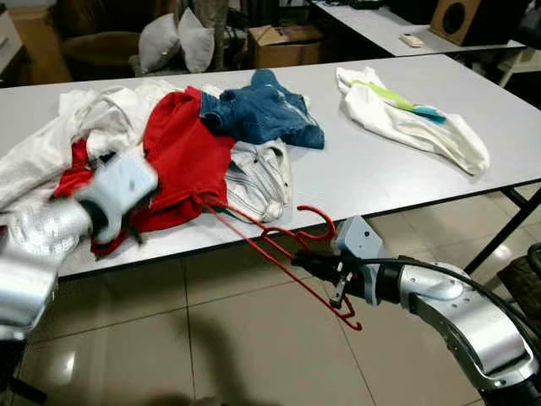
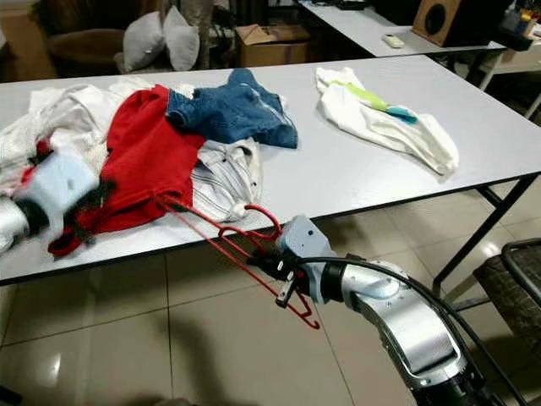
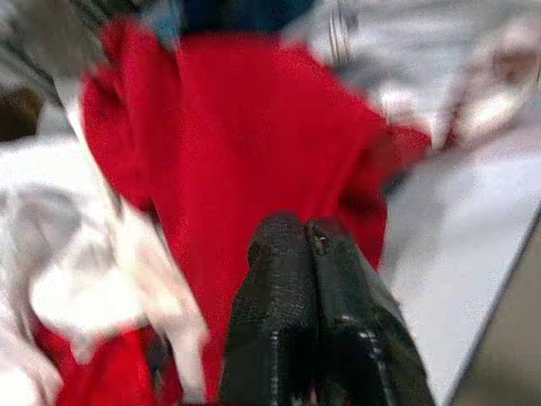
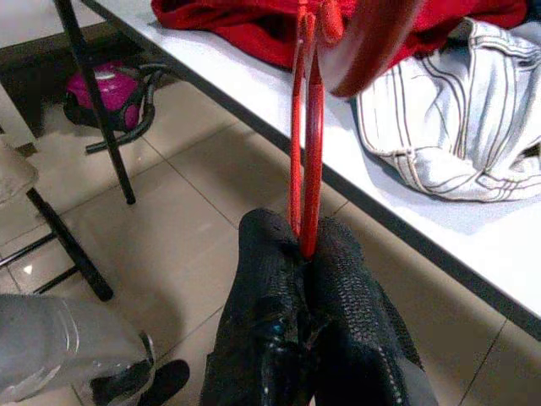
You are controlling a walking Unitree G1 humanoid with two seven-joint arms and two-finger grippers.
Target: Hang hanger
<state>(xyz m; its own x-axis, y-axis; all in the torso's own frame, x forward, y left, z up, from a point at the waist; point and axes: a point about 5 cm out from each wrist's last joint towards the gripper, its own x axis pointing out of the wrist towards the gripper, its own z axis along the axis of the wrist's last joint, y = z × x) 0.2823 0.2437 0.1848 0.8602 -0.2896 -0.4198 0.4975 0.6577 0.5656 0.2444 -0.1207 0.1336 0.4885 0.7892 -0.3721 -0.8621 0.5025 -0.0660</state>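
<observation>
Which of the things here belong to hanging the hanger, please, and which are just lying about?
Belongs to the job:
- red wire hanger
- right gripper, shut on it
- red cloth garment, hanger partly under it
- left gripper, shut, above that garment

Lying about:
- blue denim shorts
- white striped garment
- white shirt with green stripe
- cardboard box

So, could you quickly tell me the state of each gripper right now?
Left gripper: shut, holding nothing, over the red garment.
Right gripper: shut on the red hanger.
</observation>
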